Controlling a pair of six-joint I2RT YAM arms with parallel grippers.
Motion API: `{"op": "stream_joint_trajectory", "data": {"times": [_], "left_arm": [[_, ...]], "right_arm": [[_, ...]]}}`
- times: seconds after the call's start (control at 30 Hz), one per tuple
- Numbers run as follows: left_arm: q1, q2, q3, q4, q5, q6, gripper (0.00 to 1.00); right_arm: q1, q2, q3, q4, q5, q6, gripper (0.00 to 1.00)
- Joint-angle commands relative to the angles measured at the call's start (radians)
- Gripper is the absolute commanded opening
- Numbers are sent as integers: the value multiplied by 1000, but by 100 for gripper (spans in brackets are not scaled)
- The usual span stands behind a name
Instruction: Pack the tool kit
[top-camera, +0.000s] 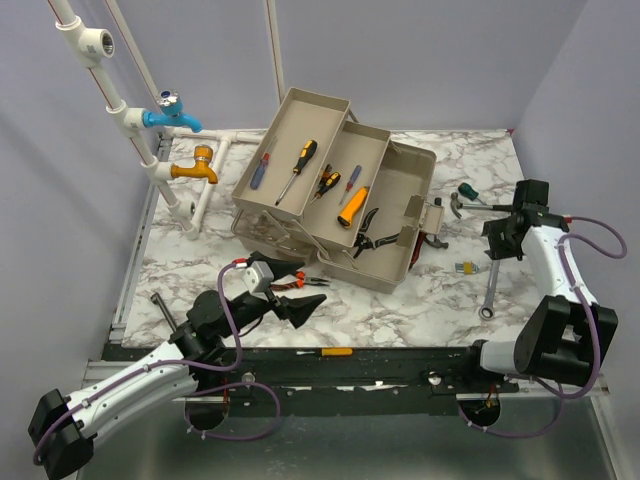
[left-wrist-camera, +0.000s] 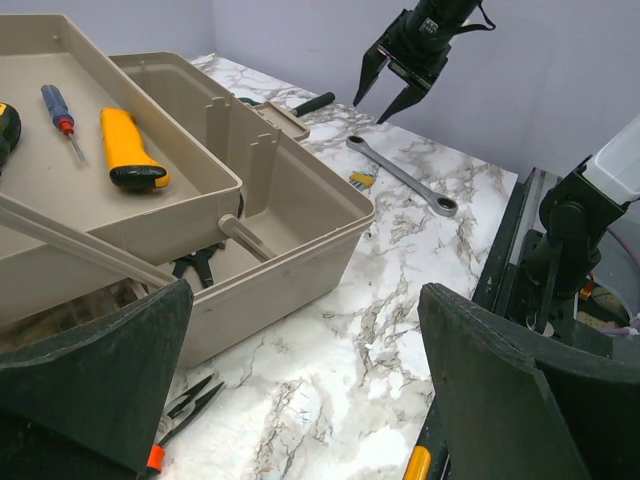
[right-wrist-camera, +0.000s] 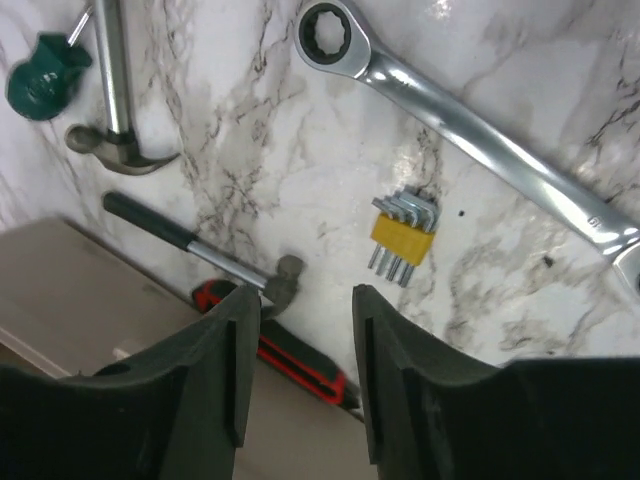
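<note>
1. Toolbox (top-camera: 400, 185) open mid-desk (top-camera: 400, 310), trays folded out, some drivers already in.
2. R arm (top-camera: 548, 255): jaws part-open, empty, above small hammer (right-wrist-camera: 190, 240) by box end.
3. L arm (top-camera: 150, 375): jaws full wide, empty, near pliers (top-camera: 300, 284).
4. Risk: R closes off-centre, so hammer head skids, or red-handled tool (right-wrist-camera: 300, 360) gets nipped too.

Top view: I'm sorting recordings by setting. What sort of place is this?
Probably a staged robot test booth rather than a real workshop: plain grey walls close around a marble-patterned table, and a short rack of white pipes with taps stands beside the open toolbox.
</note>
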Motion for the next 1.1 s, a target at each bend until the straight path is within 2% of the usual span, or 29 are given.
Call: {"op": "stream_joint_trajectory", "data": {"times": [0.0,0.13,0.23,0.33,0.47,0.53,0.6,0.67,0.87,0.93,1.07], "left_arm": [[-6,-8,-2,-8,-4,4,99],[-6,-3,0,-10,-8,4,99],[-6,-3,0,-10,-6,4,99],[-6,-4,-1,-9,-9,3,99],[-6,3,-3,1,-5,-2,99],[-6,7,-2,5,1,-3,99],[-6,10,-3,7,5,-5,99],[-6,10,-4,8,5,-5,99],[-6,5,-4,4,1,-3,99],[-6,3,-4,4,1,-2,99],[-6,4,-4,2,-5,0,99]], "right_arm": [[2,7,17,-57,24,-19,60],[1,61,87,-174,177,-83,76],[1,100,117,-170,302,-205,79],[1,101,72,-33,309,-373,79],[1,64,-39,266,175,-499,78],[1,55,-87,398,154,-470,79],[1,101,-55,433,172,-412,82],[1,209,52,367,218,-328,85],[1,715,687,-255,423,-84,86],[1,812,806,-306,421,-82,85],[0,875,843,-264,405,-49,84]]}}
